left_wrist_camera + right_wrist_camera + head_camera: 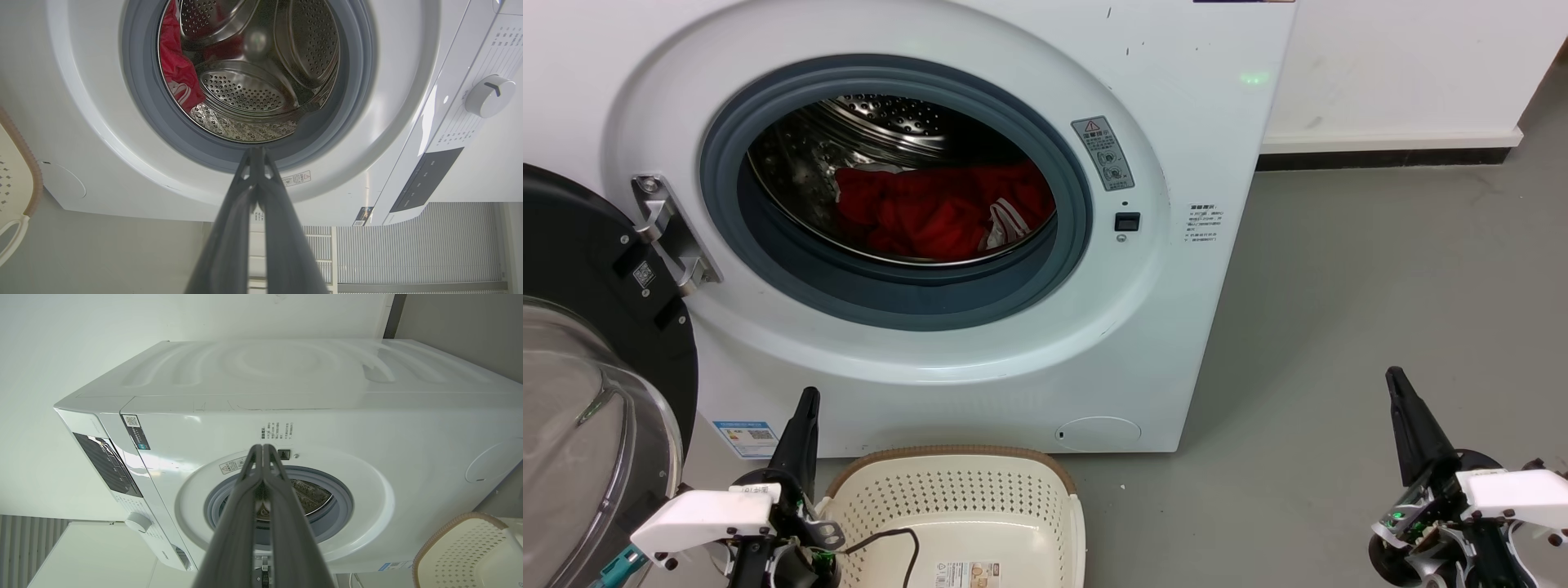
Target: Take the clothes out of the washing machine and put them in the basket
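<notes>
The white washing machine (1192, 147) stands with its round grey-rimmed porthole open. Red clothes (931, 208) with white striped trim lie in the bottom of the steel drum, also seen as clothes (175, 69) in the left wrist view. The cream basket (1013, 469) with a brown rim sits on the floor in front of the washer, holding no garments. My left gripper (807, 400) is shut and holds nothing, low beside the basket's left side. My right gripper (1396, 380) is shut and holds nothing too, over the floor to the washer's right. In both wrist views the fingertips meet: left gripper (256, 150), right gripper (262, 447).
The washer's dark-framed glass door (588, 408) hangs open at the far left, close to my left arm. Grey floor (1380, 269) stretches to the right of the machine, up to a white wall with a dark skirting (1380, 155). A black cable (890, 543) loops over the basket.
</notes>
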